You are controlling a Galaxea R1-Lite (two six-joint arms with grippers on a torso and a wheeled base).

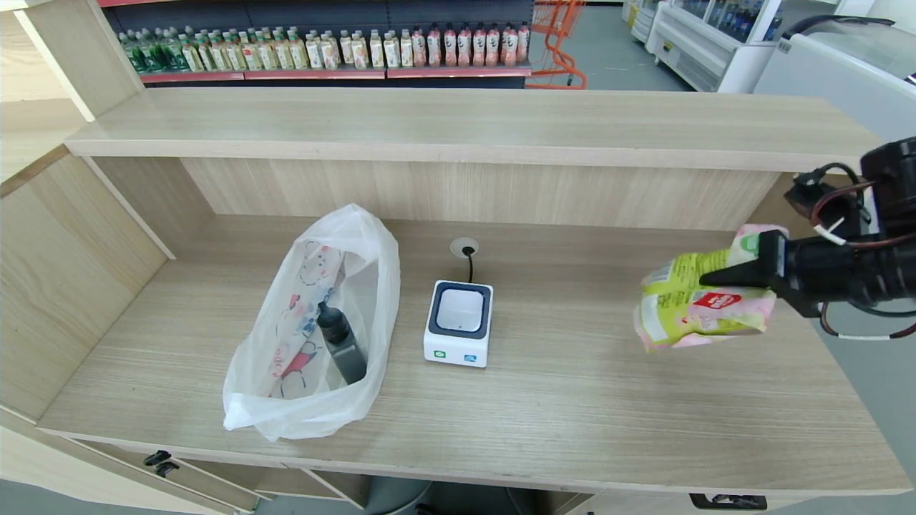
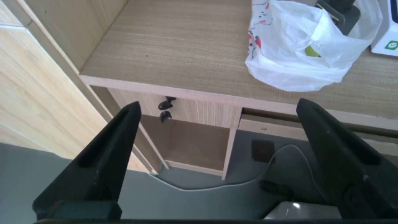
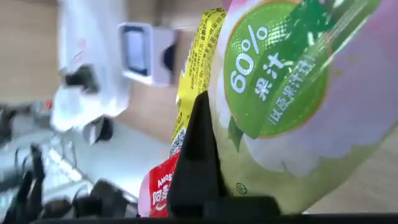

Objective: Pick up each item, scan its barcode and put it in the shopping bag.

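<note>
My right gripper (image 1: 744, 275) is shut on a green, pink and yellow snack pouch (image 1: 698, 300), held above the right part of the counter. In the right wrist view the pouch (image 3: 298, 106) sits against a dark finger (image 3: 199, 155). The white barcode scanner (image 1: 459, 322) stands mid-counter, well left of the pouch. A clear plastic shopping bag (image 1: 315, 329) lies left of the scanner, with a dark bottle (image 1: 341, 343) inside. My left gripper (image 2: 217, 162) hangs open in front of the counter's front edge, near the bag (image 2: 311, 43).
The wooden counter (image 1: 572, 400) has a raised back shelf (image 1: 465, 121) and side walls. A cable runs from the scanner to a grommet (image 1: 464, 248). Store shelves with bottles (image 1: 322, 46) stand behind. A cupboard opening (image 2: 193, 140) lies under the counter.
</note>
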